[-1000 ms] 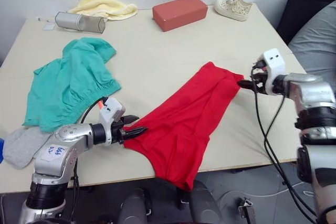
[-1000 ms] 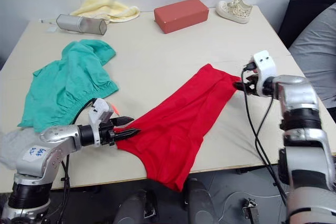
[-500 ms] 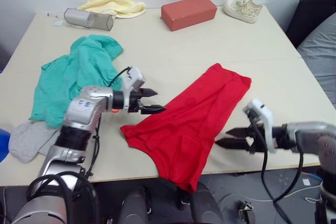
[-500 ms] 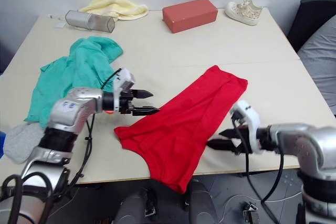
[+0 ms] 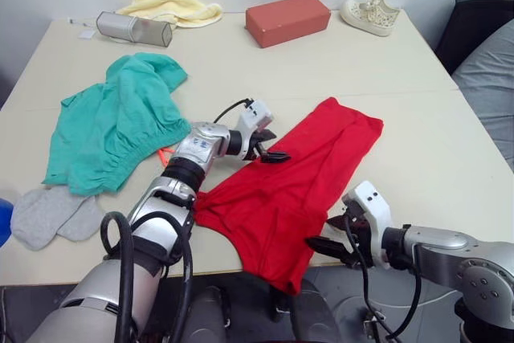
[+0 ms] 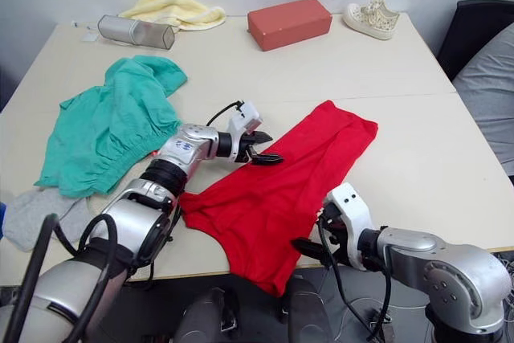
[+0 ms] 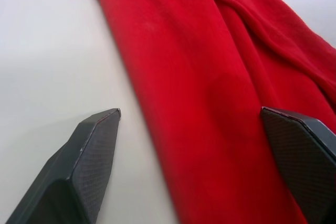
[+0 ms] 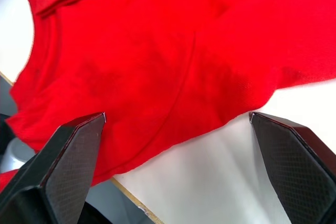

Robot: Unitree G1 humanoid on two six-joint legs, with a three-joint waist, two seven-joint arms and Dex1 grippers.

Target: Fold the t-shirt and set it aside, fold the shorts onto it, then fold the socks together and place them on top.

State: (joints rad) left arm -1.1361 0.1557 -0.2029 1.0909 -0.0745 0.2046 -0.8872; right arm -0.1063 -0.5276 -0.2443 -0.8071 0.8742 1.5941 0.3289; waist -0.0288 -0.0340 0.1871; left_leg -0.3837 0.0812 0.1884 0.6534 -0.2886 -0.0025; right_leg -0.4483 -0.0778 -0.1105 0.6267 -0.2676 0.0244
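Observation:
The red t-shirt (image 5: 297,182) lies folded lengthwise on a diagonal across the table, and its lower end hangs over the front edge. My left gripper (image 5: 273,147) is open at the shirt's left long edge, one finger over bare table and one over red cloth (image 7: 210,77). Near the front edge my right gripper (image 5: 324,233) is open, its fingers spanning the shirt's lower right border (image 8: 173,77). At the left lie the teal shorts (image 5: 112,122) in a bunched heap, an orange drawstring (image 5: 165,155) showing. The grey socks (image 5: 48,214) rest at the front left.
Along the far edge sit a yellow cloth (image 5: 170,4), a silver cylindrical case (image 5: 132,30), a red-brown box (image 5: 287,18) and a cream shoe (image 5: 369,12). A dark chair (image 5: 474,26) stands off the right side. Bare table (image 5: 418,134) spreads right of the shirt.
My left gripper has moved from the shirt's near left corner up to its left edge. My right gripper came down from the far right corner to the front edge. The shirt stays put.

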